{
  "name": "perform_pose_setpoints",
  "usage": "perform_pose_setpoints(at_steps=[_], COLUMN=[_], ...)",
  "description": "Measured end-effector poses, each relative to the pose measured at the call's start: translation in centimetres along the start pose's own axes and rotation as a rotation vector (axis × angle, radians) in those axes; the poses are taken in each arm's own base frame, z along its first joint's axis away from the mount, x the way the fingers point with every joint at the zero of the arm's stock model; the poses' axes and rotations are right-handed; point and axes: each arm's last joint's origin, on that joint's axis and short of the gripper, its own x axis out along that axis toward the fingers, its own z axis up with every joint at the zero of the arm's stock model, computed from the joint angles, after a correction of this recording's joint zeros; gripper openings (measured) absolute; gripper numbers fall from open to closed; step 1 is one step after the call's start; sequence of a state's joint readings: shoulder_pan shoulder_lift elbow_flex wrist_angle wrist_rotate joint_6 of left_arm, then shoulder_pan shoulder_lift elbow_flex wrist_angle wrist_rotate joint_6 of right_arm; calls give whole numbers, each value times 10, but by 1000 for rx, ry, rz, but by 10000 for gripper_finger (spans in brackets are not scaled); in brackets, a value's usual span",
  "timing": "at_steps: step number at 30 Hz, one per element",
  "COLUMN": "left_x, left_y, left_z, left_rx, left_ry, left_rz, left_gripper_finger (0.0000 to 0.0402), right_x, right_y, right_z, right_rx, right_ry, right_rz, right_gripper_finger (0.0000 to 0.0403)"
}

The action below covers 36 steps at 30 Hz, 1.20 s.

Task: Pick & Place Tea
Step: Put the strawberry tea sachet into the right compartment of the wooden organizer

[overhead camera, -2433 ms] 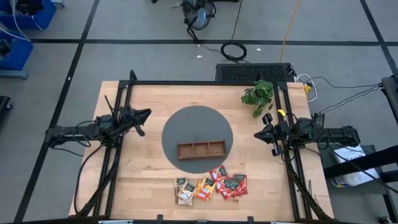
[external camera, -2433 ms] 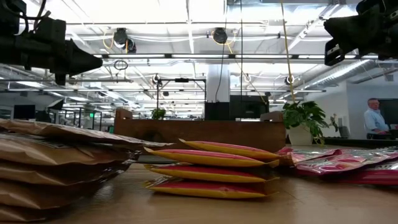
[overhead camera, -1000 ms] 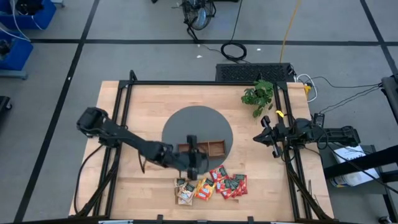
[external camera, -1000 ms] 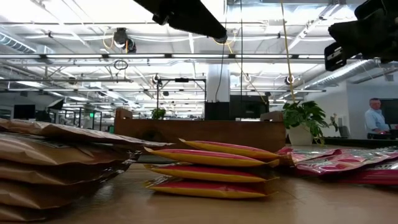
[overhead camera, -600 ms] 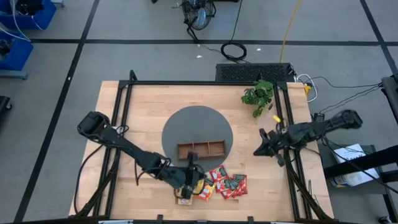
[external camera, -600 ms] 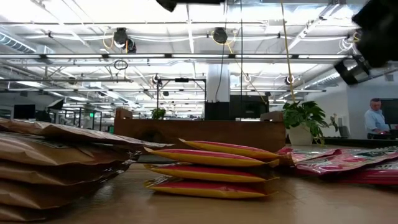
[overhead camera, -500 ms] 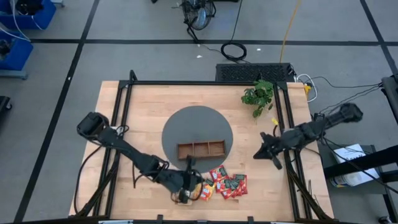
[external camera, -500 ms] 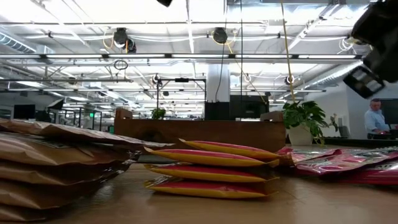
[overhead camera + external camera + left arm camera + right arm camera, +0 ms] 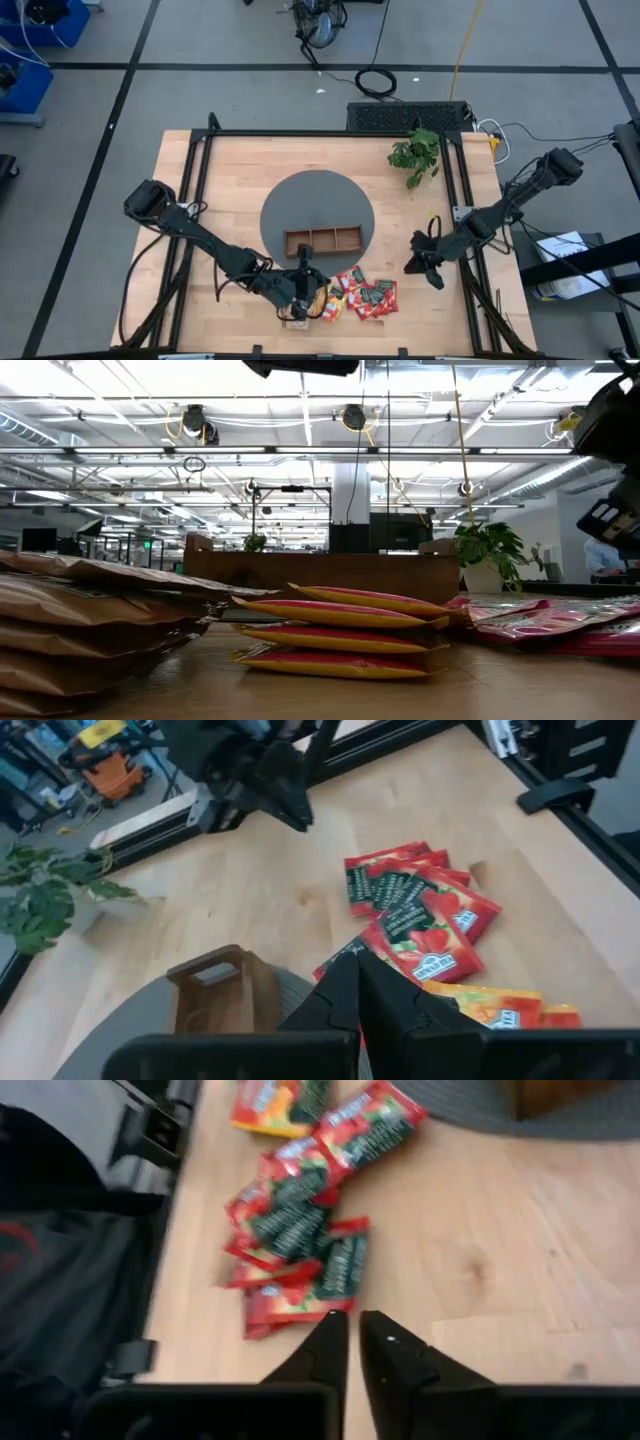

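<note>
Two arms are over the table (image 9: 210, 180), both near the tea. On the left, the left gripper (image 9: 305, 292) hangs high over the near end of the heap, above the orange-yellow sachets (image 9: 328, 303); its wrist view shows the fingers drawn together to a narrow slit with nothing between them. Just beyond it the tray (image 9: 323, 241) sits on the grey mat (image 9: 318, 205), its three compartments apparently empty. The tea itself lies loose near the front edge, pale brown sachets beside the orange ones, then the red sachets (image 9: 371, 297) fanned and overlapping. Further right, the right gripper (image 9: 422, 262) hovers beside the red ones, its fingers also nearly closed and empty. These packets look light, thin and limp, and likely slick, so a flat face gives little to pinch. An exposed edge or corner of a top sachet seems the best hold, or neighbours may drag along.
</note>
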State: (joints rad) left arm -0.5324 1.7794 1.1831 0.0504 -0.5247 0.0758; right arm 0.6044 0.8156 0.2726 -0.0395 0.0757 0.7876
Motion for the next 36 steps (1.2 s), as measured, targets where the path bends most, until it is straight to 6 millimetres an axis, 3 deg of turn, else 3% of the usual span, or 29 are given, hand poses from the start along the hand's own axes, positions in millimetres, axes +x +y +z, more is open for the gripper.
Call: perform_pose_setpoints(at_steps=[8,15,22,29,36], left_x=[3,2,2,2,2], left_y=[5,4,4,4,4], left_z=[-1,-3,-2,-3,-3], left_rx=[-57,-52,-63,-63,-62], left_ry=[10,21,21,21,22], left_rz=[6,0,0,0,-1], left_gripper_finger=[28,35,35,35,35], right_x=[13,26,39,48,60], right_y=[-5,-1,-8,0,-2], right_z=[-6,-3,-10,-6,-11], right_rx=[41,154,280,302,333], right_ry=[65,7,58,44,65], right_rz=[-73,-52,-121,-12,-13], right_gripper_finger=[153,212,230,231,231])
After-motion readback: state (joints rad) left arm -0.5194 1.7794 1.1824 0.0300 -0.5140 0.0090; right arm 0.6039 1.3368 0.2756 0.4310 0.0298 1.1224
